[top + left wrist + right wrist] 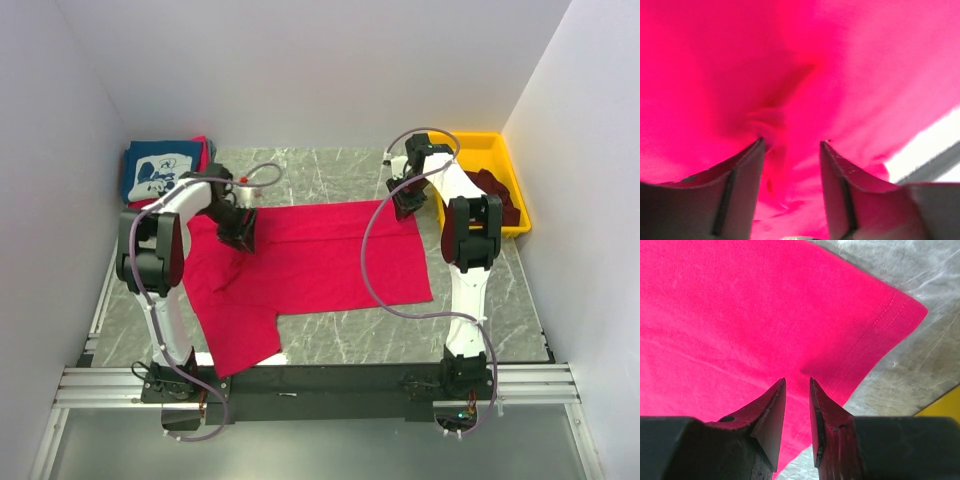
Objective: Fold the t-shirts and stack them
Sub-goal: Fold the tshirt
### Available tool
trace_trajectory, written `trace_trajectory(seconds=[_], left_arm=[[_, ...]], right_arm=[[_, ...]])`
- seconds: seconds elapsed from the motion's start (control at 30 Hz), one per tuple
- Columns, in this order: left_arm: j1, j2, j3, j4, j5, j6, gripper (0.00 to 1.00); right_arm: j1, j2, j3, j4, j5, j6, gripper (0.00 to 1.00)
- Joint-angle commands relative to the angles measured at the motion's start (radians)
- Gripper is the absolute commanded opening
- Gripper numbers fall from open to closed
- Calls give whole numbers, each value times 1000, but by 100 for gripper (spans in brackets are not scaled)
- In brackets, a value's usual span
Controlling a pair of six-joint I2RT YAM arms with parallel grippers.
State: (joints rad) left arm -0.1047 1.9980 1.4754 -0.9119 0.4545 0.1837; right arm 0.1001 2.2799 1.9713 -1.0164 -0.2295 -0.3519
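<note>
The left gripper (pixel 791 142), about half open, presses into the red t-shirt (pixel 320 265) near the folded navy t-shirt (pixel 160 172). The right gripper (pixel 797 380), beside the yellow bin (pixel 480 145), is almost closed at the red shirt's corner; I cannot tell if it holds cloth.

Plain bright red t-shirt (pixel 740 315) is seen under and ahead of both jaw pairs, hem stitched in matching red. Grey veined marble table (pixel 910 370) is seen right of the right jaws. Further right: yellow bin (pixel 490 150), dark maroon t-shirts (pixel 500 195) inside. Left of the left jaws: navy t-shirt (pixel 160 172), white print.
</note>
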Motion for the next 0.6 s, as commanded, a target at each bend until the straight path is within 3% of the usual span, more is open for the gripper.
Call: trace_trajectory(seconds=[0.0, 0.07, 0.17, 0.27, 0.43, 0.57], left_arm=[[-107, -111, -32, -62, 99, 49, 49], [-131, -126, -49, -99, 134, 77, 46], [-130, -172, -53, -108, 144, 111, 53], [-44, -185, -24, -79, 104, 96, 61], [138, -107, 127, -91, 50, 82, 61], [123, -56, 132, -91, 72, 66, 65]], right_arm=[[-7, -53, 43, -21, -2, 7, 33], [-8, -48, 57, -22, 1, 5, 33], [-16, -48, 67, -25, -2, 16, 33], [-34, -59, 63, -4, -19, 48, 33], [-72, -60, 70, 15, -67, 91, 34], [-77, -59, 51, 18, -94, 93, 34]])
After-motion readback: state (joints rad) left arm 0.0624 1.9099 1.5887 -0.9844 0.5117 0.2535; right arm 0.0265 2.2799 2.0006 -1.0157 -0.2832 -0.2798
